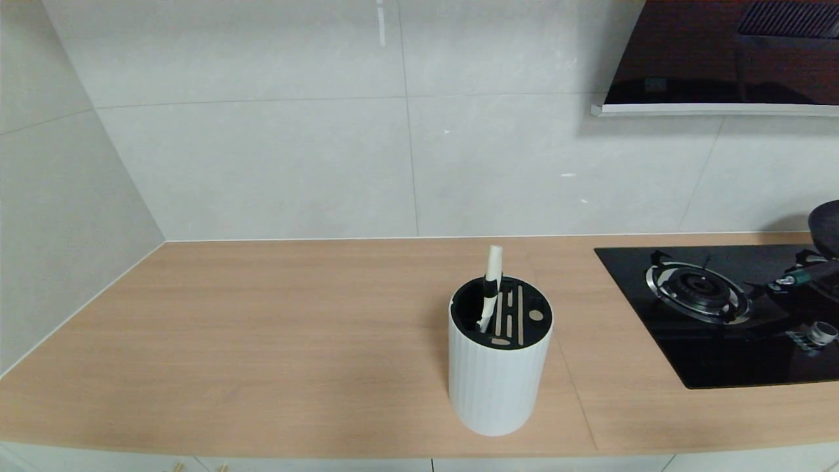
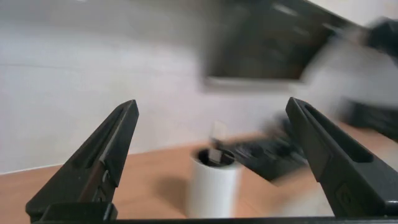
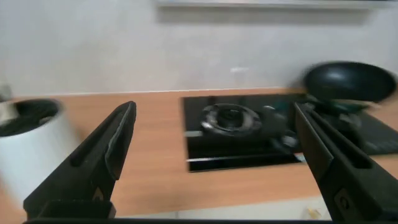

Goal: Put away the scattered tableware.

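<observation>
In the head view, a white ribbed holder stands upright on the wooden table, towards the front edge and a little right of the middle. Its black top has a round open well on the left side and narrow slots beside it. A utensil with a white handle and a dark band stands in that well, nearly upright, its handle rising above the rim. To the right, set into the table and well apart from the holder, lies a black glass hob with a burner. A dark pan shows at the right edge, over the hob. A dark hood hangs on the pale tiled wall above it.

In the left wrist view, the left jaws stand wide apart, with nothing between them; their black fingers frame the scene. The holder stands on the table between and beyond them, with the utensil sticking up from its top. The hob lies just behind it, and the hood shows above.

In the right wrist view, the right jaws are likewise spread wide and hold nothing, their fingers dark at either side. The holder stands on the table. The hob, its burner and the pan lie farther along.
</observation>
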Robot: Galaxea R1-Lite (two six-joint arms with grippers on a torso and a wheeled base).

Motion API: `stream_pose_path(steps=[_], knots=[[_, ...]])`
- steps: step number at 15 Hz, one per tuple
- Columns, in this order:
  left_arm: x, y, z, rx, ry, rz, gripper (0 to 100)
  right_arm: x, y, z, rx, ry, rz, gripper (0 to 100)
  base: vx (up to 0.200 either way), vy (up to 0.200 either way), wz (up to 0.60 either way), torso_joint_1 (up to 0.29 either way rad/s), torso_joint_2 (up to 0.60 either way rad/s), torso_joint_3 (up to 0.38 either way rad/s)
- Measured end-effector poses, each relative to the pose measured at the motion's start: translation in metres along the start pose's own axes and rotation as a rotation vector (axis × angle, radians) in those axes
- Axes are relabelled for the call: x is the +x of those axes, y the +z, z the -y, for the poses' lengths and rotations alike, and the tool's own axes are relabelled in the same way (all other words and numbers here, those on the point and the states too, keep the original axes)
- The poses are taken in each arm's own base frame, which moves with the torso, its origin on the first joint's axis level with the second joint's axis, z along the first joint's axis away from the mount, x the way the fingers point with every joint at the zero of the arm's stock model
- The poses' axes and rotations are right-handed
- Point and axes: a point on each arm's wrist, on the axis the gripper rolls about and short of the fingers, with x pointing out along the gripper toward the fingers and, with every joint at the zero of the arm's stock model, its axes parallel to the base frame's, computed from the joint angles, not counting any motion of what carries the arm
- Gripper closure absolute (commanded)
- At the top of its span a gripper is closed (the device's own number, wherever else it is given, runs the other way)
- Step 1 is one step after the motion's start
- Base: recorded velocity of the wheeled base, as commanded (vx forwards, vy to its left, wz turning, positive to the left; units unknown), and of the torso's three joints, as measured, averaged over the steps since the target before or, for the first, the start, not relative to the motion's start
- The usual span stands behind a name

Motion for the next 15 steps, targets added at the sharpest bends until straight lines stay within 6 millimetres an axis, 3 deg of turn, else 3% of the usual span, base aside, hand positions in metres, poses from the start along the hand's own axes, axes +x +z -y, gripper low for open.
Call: stream_pose_path(steps=[3, 5, 8, 11, 13, 15], knots=[[-0.006, -0.014, 0.003, 0.079, 0.098, 0.039, 0, -0.01, -0.02, -0.004, -0.006, -0.037, 0.025, 0, 0.0, 0.0, 0.0, 0.0, 0.0, 0.0], [-0.011, -0.035, 0.002, 0.137, 0.137, -0.001, 0, -0.01, -0.03, -0.005, -0.002, -0.064, 0.036, 0, 0.0, 0.0, 0.0, 0.0, 0.0, 0.0], [-0.017, -0.087, -0.016, 0.234, 0.264, -0.137, 0, -0.003, -0.058, -0.008, -0.008, -0.069, 0.018, 0, 0.0, 0.0, 0.0, 0.0, 0.0, 0.0], [-0.032, -0.137, -0.031, 0.261, 0.422, -0.44, 0, 0.001, -0.084, -0.011, -0.026, -0.053, -0.064, 0, 0.0, 0.0, 0.0, 0.0, 0.0, 0.0], [-0.034, -0.142, -0.033, 0.281, 0.452, -0.483, 0, 0.0, -0.097, -0.011, -0.046, -0.036, -0.168, 0, 0.0, 0.0, 0.0, 0.0, 0.0, 0.0], [-0.035, -0.143, -0.033, 0.253, 0.46, -0.478, 0, 0.0, -0.097, -0.013, -0.03, 0.023, -0.165, 0, 0.0, 0.0, 0.0, 0.0, 0.0, 0.0]])
